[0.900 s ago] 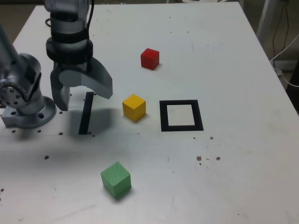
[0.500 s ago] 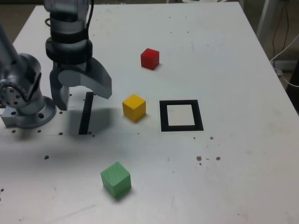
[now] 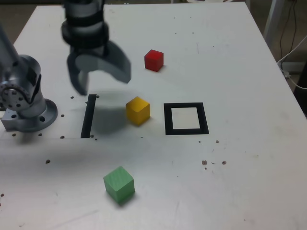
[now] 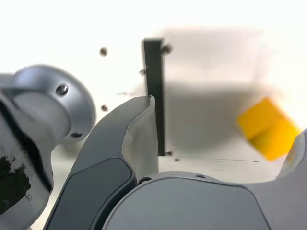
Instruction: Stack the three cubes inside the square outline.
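In the exterior view, your end effector [image 3: 104, 84] hangs above the tabletop [image 3: 249, 177], its two jaws spread wide with nothing between them. It looks blurred, so you are probably moving it. The nearest cube is the yellow cube [image 3: 137, 111], just beyond the end effector on the exterior view's right and lower in the picture. The red cube [image 3: 154, 61] lies off to the same side, a little higher in the picture. The green cube [image 3: 119, 184] sits well below the end effector in this view, apart from the rest. The outline [image 3: 186, 128] is farther out to the exterior view's right, past the yellow cube, with no cube inside it. All three cubes rest singly on the tabletop, so the stack is not begun. The jaws likely stand wide so that they can pass either side of a cube, and the height likely keeps them clear of the cubes while you line up.

In the wrist view, the jaws frame bare tabletop and the black strip [image 4: 154, 81], which lies by one fingertip. The yellow cube shows near the other jaw, turned at an angle to the strip. If you pick it first, you will probably need to centre over it and match that turn, or a jaw could knock a corner.
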Controlling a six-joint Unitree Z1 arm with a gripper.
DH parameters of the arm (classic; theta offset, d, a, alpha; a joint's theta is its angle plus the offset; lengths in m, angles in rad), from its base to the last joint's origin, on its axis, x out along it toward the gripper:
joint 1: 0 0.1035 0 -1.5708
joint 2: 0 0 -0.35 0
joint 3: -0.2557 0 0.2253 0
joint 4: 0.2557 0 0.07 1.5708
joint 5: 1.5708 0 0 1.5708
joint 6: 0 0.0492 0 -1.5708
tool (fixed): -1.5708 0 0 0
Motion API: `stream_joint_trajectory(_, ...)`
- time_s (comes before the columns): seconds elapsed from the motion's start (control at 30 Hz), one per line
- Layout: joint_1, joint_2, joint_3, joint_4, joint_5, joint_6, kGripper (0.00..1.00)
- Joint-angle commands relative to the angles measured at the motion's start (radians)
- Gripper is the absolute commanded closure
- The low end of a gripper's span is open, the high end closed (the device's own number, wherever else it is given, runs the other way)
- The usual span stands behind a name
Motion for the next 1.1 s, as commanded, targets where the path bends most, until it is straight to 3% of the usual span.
stream_joint_trajectory(0.0, 0.043, 0.027, -0.056, 0.015, 0.027, 0.049, 0.02)
stream_joint_trajectory(0.23, 0.163, 0.14, -0.256, 0.069, 0.11, 0.212, 0.01)
stream_joint_trajectory(0.53, 0.359, 0.378, -0.434, 0.103, 0.125, 0.517, 0.0)
stream_joint_trajectory(0.8, 0.423, 0.464, -0.463, 0.025, 0.198, 0.635, 0.0)
stream_joint_trajectory(1.07, 0.423, 0.525, -0.411, -0.075, 0.212, 0.655, 0.06)
